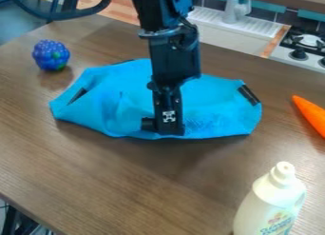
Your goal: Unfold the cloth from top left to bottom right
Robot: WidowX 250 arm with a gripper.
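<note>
On the brown table (pixel 95 172), a blue berry toy (pixel 51 55) is seen left. The crumpled blue cloth (pixel 124 103) is laid centrally, its long axis stretched left-right. The gripper (pixel 165 128) is held at its near middle; whether open or closed cannot be told. A white bottle (pixel 270 205) is stood near right, an orange carrot (pixel 311 116) farther right, a stove (pixel 304 51) beyond.

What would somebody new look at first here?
Probably the bright blue cloth on the brown table, with the black robot arm hanging over it. Next, maybe the orange carrot at the right edge, or the white bottle at the bottom right.
</note>
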